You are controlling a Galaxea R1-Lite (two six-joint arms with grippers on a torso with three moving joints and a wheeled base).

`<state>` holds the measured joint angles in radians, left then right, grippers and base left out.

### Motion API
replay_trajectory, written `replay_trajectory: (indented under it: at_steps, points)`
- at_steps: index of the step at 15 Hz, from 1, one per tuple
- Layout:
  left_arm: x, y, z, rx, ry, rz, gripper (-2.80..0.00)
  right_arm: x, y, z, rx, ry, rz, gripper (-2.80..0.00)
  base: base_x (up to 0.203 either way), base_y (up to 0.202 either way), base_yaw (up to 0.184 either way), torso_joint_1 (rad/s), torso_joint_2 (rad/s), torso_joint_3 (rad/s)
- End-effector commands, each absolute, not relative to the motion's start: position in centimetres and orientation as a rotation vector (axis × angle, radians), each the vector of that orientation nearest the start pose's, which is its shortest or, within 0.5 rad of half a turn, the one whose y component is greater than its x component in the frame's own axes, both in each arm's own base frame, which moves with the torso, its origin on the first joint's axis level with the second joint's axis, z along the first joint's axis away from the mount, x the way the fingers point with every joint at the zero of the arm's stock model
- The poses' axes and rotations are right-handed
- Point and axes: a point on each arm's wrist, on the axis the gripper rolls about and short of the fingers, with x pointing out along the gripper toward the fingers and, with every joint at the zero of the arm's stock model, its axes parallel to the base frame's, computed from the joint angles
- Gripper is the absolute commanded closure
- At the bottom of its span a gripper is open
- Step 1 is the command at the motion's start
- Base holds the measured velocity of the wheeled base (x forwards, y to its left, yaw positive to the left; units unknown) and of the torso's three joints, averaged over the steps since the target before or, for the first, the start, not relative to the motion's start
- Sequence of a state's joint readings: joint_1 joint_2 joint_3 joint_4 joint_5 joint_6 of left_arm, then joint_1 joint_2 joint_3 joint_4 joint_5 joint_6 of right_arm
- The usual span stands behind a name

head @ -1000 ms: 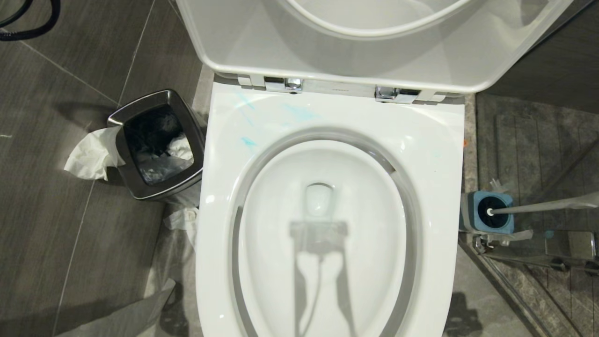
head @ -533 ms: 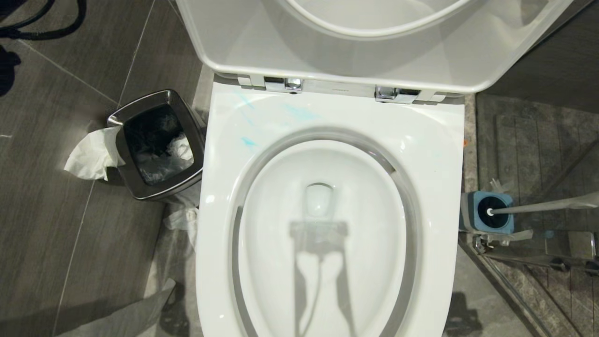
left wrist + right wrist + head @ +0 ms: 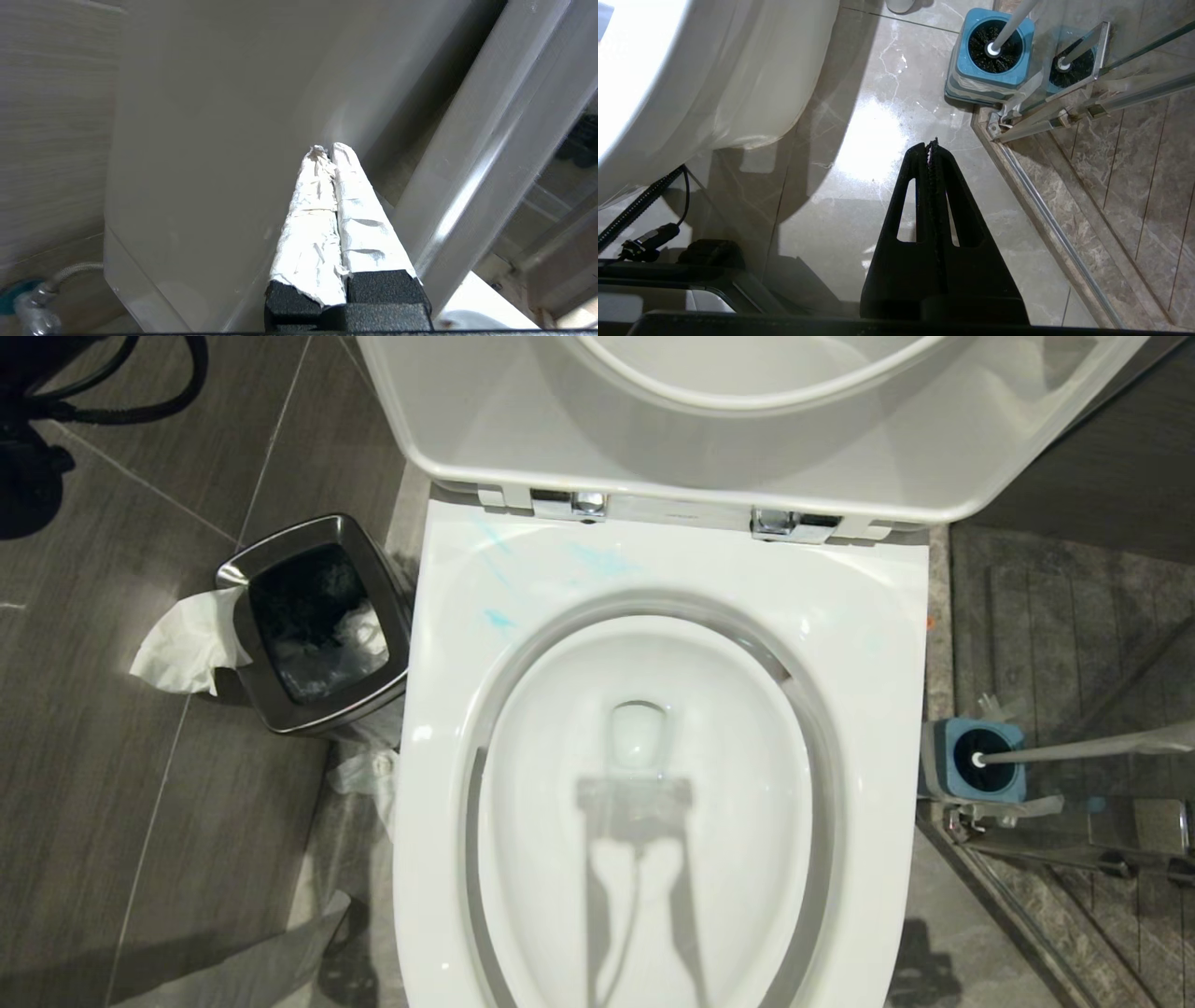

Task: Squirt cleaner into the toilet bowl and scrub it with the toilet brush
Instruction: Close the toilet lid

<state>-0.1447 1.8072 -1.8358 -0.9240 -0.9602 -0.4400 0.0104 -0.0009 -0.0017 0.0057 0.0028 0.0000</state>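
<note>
toilet bowl (image 3: 644, 821) open, toilet brush (image 3: 1011, 25) parked in holder (image 3: 987, 70), left end effector (image 3: 329, 150) and right end effector (image 3: 929, 144) both pinched closed, empty

The head camera is looking straight down, close over the bowl (image 3: 644, 803). The right wrist camera is facing the floor beside it, sharing the brush (image 3: 1074, 749) (image 3: 1011, 25). The left wrist camera is facing a pale panel (image 3: 210, 116) close up.

Toilet bowl (image 3: 653, 859): glossy white ceramic. Bin (image 3: 317, 625): brushed steel. Floor (image 3: 112, 728): glossy grey tile. Left tool (image 3: 332, 151): wrapped in crinkled white tape. Right tool (image 3: 930, 147): rough black plastic.
</note>
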Motion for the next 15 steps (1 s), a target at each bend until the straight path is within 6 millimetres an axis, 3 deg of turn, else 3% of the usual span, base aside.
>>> replay_trajectory:
  at_steps: [1, 10, 15]
  points:
    - [29.6, -7.0, 44.5, 0.016, -0.681, -1.188, 0.0, -2.3, 0.0, 7.5, 0.0, 0.005, 0.014, 0.0, 0.0, 0.0, 0.0, 0.0, 0.0, 0.0]
    - [28.9, -7.4, 44.3, 0.038, -0.706, -1.205, 0.0, -2.3, 0.0, 7.5, 0.0, 0.005, 0.014, 0.0, 0.0, 0.0, 0.0, 0.0, 0.0, 0.0]
    - [27.3, -5.9, 43.2, 0.008, -0.635, -1.166, 0.0, -2.3, 0.0, 7.5, 0.0, 0.005, 0.014, 0.0, 0.0, 0.0, 0.0, 0.0, 0.0, 0.0]
